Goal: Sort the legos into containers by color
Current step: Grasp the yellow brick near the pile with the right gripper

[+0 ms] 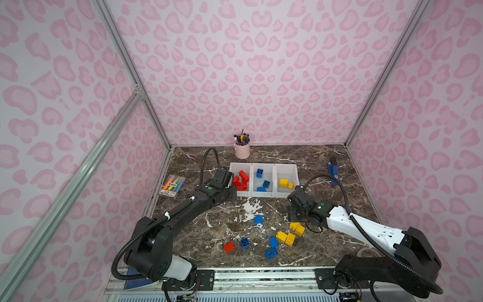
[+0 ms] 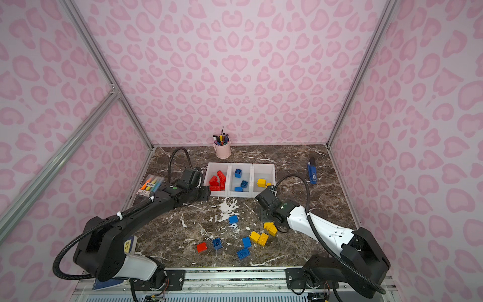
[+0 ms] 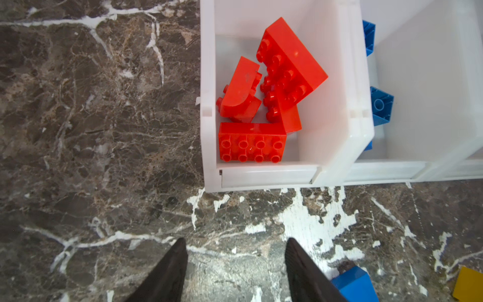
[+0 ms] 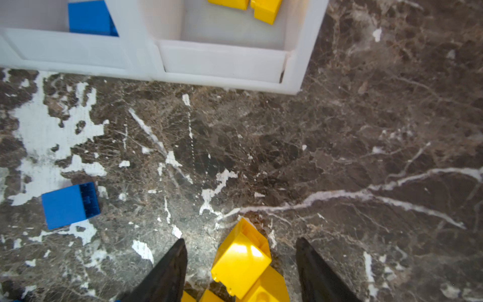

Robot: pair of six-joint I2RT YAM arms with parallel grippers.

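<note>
- Pink pen cup (image 1: 242,153), stuffed with pens (image 1: 242,138), stands upright well beyond the left fingers (image 3: 167,274).
- Highlighter pack (image 1: 172,186) lies flat, well out to the left of them.
- Blue stapler-like tool (image 1: 332,171) lies beyond the right fingers (image 4: 318,277), off to their right.
- Dark, white-veined marble surface (image 1: 287,154) lies under both.

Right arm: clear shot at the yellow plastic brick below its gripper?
Likely yes: right gripper open, yellow plastic brick framed between its fingers, nothing over it; a second yellow brick crowds it.
</note>
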